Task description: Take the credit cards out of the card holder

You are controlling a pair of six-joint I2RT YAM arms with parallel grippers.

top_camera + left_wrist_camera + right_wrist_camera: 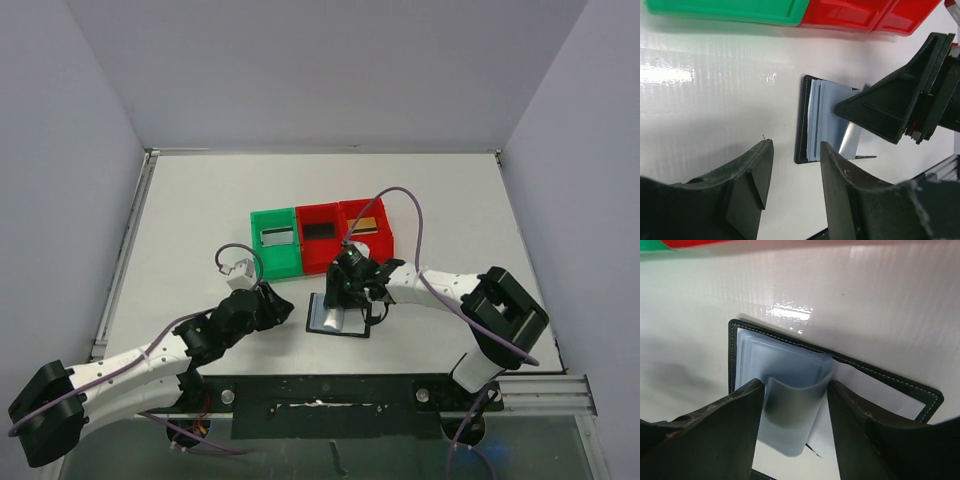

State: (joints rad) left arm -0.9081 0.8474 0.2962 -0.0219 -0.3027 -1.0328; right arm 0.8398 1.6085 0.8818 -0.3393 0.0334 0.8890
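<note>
The holder (345, 328) lies open and flat close to the near edge of the worktop, a little right of its middle. It is black with pale stitching round the rim and glossy grey-blue pockets inside. One pocket leaf (790, 405) is bowed up off the rest in an arch.

The cards lie flat farther back, about the middle of the worktop, in a row running left to right. Each is in its own bin (276, 262): the silvery-grey card (277, 237) on the left, the black card (318, 231) in the middle, the gold card (364, 225) on the right.
</note>
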